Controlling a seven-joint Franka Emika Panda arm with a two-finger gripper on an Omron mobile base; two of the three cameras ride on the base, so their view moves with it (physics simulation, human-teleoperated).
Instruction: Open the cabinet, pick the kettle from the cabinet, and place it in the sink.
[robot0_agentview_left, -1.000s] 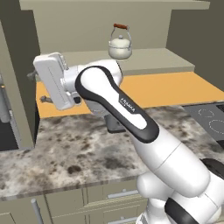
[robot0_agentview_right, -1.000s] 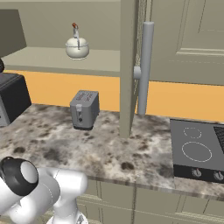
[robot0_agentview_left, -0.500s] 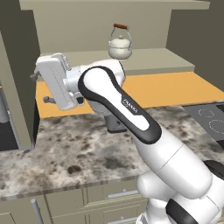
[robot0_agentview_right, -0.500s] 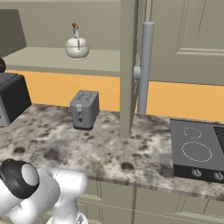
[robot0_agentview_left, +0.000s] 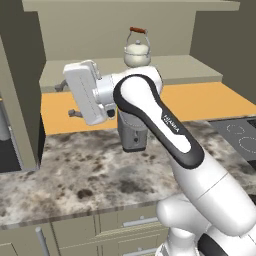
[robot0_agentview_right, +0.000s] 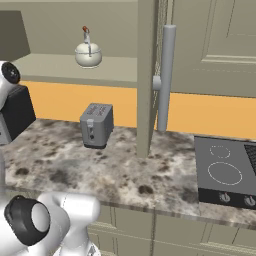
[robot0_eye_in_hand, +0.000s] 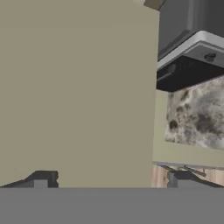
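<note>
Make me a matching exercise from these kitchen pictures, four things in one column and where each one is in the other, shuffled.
Things:
1. kettle
2. toaster
3. cooktop
4. gripper

Places:
A. set into the counter's right end
B. on the counter below the shelf
C. open, beside the left cabinet door
D. on the open cabinet's shelf

Pairs: 1-D, 2-B, 3-A, 4-C

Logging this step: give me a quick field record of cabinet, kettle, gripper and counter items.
cabinet: doors open, right door edge-on with grey bar handle
kettle: kettle upright on the cabinet shelf, untouched
gripper: gripper open, holding nothing, facing a beige panel
counter: grey toaster below the shelf, cooktop to the right
</note>
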